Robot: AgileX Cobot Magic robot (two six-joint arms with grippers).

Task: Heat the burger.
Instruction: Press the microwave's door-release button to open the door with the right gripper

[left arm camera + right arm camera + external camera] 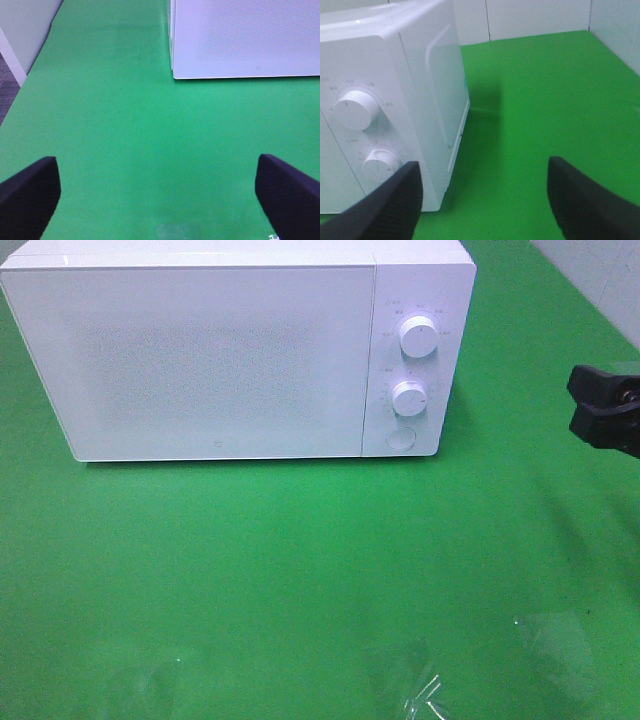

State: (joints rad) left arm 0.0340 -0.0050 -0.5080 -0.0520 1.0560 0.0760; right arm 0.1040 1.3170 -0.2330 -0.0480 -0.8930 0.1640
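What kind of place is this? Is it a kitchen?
Probably a robot test table, not a real kitchen: a white microwave sits on a green mat, with a black right gripper nearby.

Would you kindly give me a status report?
Left tool open, empty. Right tool open, empty, beside white box-shaped microwave. Burger not in view; door shut.

The boxy white plastic microwave oven carries a fine pale grey speckle across its door panel. Its upper dial and lower dial are glossy white, ringed by faint grey markings, and the round button beneath them is white too. The flat table covering is a plain, bright green. The left gripper and right gripper are matt black, and the right one's pads are finely ribbed. The wall tiles are white with dark joints.
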